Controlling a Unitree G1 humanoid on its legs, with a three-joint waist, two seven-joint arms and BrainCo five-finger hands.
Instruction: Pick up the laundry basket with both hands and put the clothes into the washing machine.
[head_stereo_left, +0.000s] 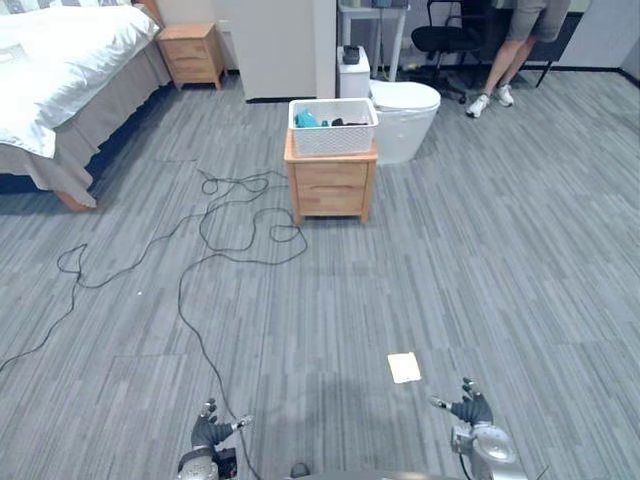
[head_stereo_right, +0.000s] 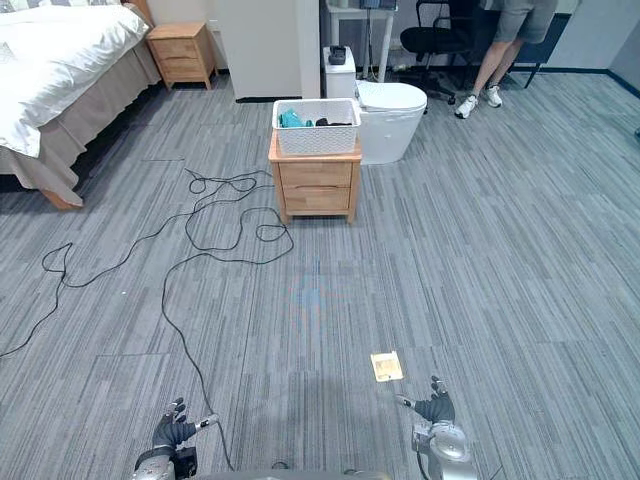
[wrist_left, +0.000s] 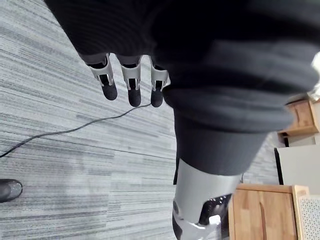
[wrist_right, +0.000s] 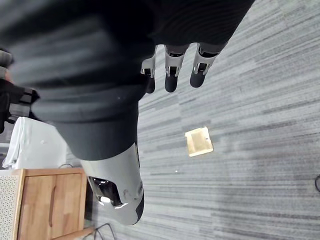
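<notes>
A white laundry basket (head_stereo_left: 333, 138) stands on a small wooden nightstand (head_stereo_left: 330, 187) far ahead of me. Teal and dark clothes (head_stereo_left: 306, 120) lie inside it. Right behind the nightstand sits a rounded white toilet (head_stereo_left: 405, 120). My left hand (head_stereo_left: 210, 432) hangs low at the bottom left, over the carpet, far from the basket. Its fingers (wrist_left: 133, 87) are straight and hold nothing. My right hand (head_stereo_left: 471, 409) hangs at the bottom right, its fingers (wrist_right: 172, 72) also straight and empty.
A bed (head_stereo_left: 60, 60) with white covers fills the far left, with a second nightstand (head_stereo_left: 190, 52) beside it. A person's legs (head_stereo_left: 505, 65) and a black office chair (head_stereo_left: 450, 38) are at the back right. A small tan card (head_stereo_left: 404, 367) lies on the carpet near my right hand.
</notes>
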